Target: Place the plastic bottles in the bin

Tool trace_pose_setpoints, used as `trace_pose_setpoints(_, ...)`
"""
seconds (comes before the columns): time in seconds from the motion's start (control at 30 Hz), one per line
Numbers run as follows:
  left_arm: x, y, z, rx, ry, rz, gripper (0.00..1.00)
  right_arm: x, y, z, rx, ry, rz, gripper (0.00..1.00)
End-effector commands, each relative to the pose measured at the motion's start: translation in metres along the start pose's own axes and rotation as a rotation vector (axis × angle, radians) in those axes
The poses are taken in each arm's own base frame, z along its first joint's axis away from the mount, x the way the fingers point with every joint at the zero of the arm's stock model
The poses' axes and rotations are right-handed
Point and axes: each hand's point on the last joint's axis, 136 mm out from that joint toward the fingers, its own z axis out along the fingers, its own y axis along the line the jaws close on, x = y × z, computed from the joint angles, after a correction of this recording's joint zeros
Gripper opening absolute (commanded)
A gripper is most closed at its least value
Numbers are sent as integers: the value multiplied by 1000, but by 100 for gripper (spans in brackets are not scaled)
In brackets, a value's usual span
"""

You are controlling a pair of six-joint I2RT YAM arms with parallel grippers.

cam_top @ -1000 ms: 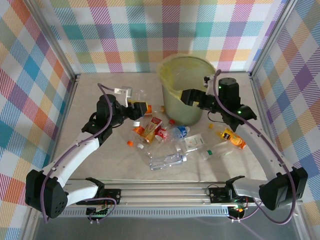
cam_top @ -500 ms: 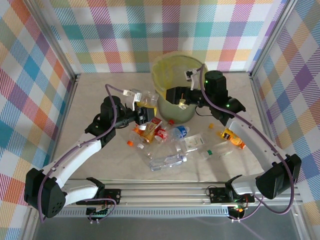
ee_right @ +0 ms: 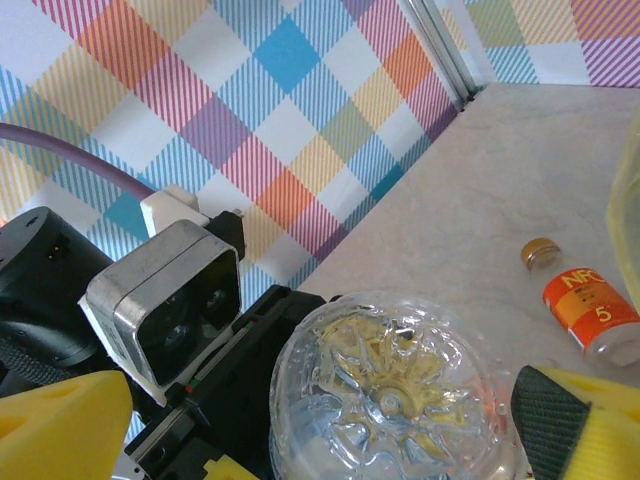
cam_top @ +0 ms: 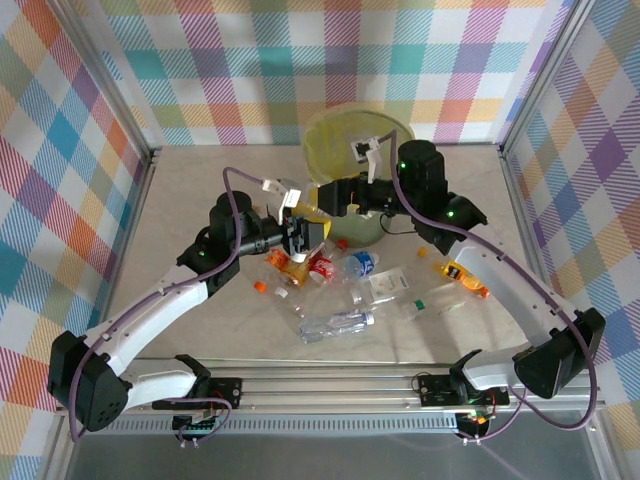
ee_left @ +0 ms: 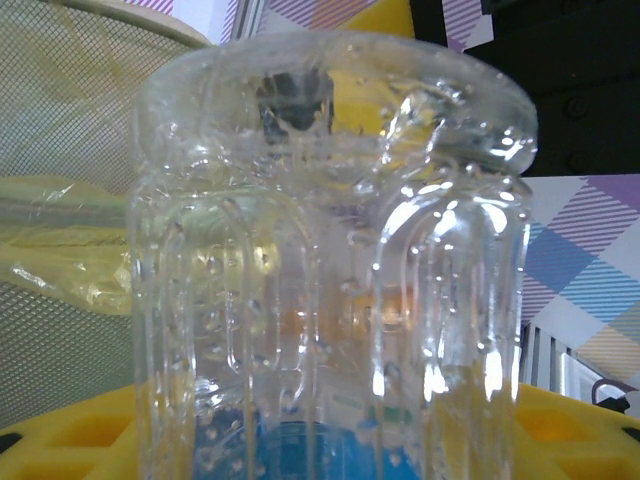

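My left claw (cam_top: 306, 233) grips a clear plastic bottle (ee_left: 330, 260) just beside the bin (cam_top: 330, 135). My right claw (ee_right: 320, 400) is spread open around that bottle's base, fingers apart from it.

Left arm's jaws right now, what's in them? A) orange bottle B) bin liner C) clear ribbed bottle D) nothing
C: in the left wrist view, a clear ribbed bottle sits clamped between the yellow pads, with its base pointing away from the camera.
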Motion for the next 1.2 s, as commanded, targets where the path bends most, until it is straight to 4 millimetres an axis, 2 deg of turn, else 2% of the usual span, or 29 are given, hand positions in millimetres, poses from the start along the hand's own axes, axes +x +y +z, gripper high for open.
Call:
trace_pose_setpoints(0.0, -32, -26, -2, 73, -97, 85, 48, -2, 6, 4, -27, 9, -17, 97)
trace_pose_setpoints(0.27, -38, -34, -6, 75, -132, 118, 48, 2, -1, 12, -27, 27, 25, 93)
trace_pose_setpoints(0.57, -43, -28, -9, 28, -167, 125, 49, 3, 7, 22, -112, 48, 74, 79)
trace_pose_setpoints(0.77, -44, -25, -10, 8, -173, 122, 53, 3, 7, 24, -118, 50, 80, 64)
trace_pose_setpoints(0.87, -45, -26, -12, 7, -177, 120, 59, 0, 6, 21, -98, 36, 71, 56)
trace_pose_setpoints(0.93, -46, -27, -14, 7, -180, 120, 68, -2, 6, 19, -86, 24, 59, 54)
trace_pose_setpoints(1.1, -48, -30, -21, 2, -188, 122, 100, -16, 6, 12, -25, -1, 16, 51)
trace_pose_setpoints(1.17, -49, -32, -26, 3, -195, 125, 100, -25, 5, 8, 7, -14, -8, 50)
